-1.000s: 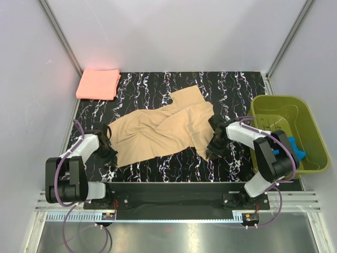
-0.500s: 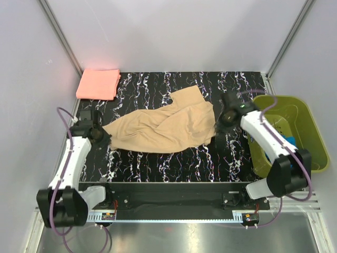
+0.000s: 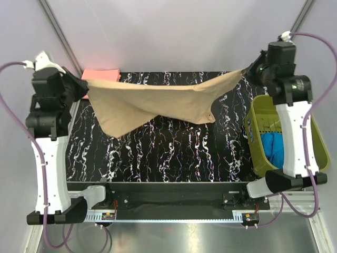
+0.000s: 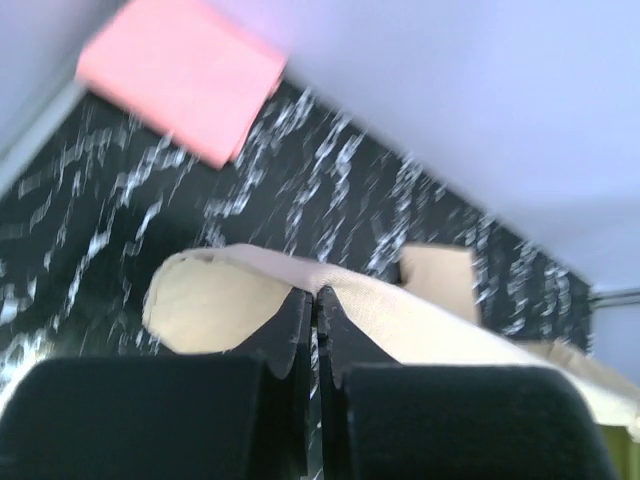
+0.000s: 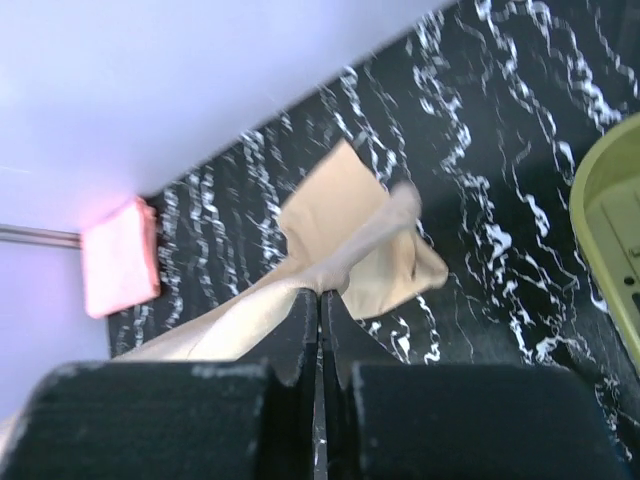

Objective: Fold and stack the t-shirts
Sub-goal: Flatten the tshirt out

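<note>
Gripping the tan shirt (image 3: 158, 103) by one edge with the left pincer (image 3: 84, 86), jaws closed tight on cloth, high over the bench's (image 3: 174, 153) left side. Gripping the opposite edge with the right pincer (image 3: 247, 70) — likewise closed on cloth — high over the bench's far right corner. Hangs stretched between, sagging, above the bench. Shows the pink shirt (image 3: 102, 75) folded at the bench's far left corner.

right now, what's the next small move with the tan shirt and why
Probably raise both arms higher and draw them apart, keeping tension, to then lay the tan-beige soft cloth t-shirt flat on the black marbled table. The left tool and right tool are shut on its opposite ends, and it hangs sagging in the air.
</note>
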Controlling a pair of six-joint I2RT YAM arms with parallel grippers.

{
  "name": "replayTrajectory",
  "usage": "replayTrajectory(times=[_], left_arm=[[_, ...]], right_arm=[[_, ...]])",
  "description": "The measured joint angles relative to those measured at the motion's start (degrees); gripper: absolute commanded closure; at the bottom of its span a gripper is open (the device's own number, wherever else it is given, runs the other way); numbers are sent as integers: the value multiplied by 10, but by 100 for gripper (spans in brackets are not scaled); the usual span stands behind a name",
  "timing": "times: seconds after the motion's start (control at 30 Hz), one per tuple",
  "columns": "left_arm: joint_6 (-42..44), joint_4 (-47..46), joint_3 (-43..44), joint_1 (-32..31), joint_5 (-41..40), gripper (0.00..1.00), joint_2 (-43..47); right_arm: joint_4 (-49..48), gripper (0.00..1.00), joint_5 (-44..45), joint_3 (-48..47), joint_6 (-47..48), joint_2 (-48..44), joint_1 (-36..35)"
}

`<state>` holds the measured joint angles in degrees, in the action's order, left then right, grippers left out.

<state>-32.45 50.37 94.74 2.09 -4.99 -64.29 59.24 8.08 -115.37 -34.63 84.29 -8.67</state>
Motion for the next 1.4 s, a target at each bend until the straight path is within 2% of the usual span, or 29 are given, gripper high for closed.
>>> replayTrajectory(times=[0.17,0.37,0.5,0.63,0.73,0.87,1.07,1.2,1.4], left_arm=[[26,12,123,-28,-7,100,2],[69,18,205,-89,-30,100,43],[90,6,214,-126,-27,100,103],[102,-13,204,-136,-23,100,172],[113,-33,196,-136,-25,100,211],[120,-57,178,-136,-37,100,213],[107,-102,24,-136,-70,100,163],[105,-129,-69,-132,-86,100,55],[110,-197,-209,-59,-57,100,-106]], right_arm=[[-6,100,-12,-18,19,-77,0],[-47,100,-58,-23,51,-226,0],[-49,100,-94,-114,74,-269,0],[-56,100,-119,-186,86,-287,0],[-67,100,-132,-170,85,-310,0],[-110,100,-148,-87,76,-319,0],[-202,100,-147,45,63,-232,0],[-271,100,-138,115,65,-130,0],[-332,100,-123,167,98,55,0]])
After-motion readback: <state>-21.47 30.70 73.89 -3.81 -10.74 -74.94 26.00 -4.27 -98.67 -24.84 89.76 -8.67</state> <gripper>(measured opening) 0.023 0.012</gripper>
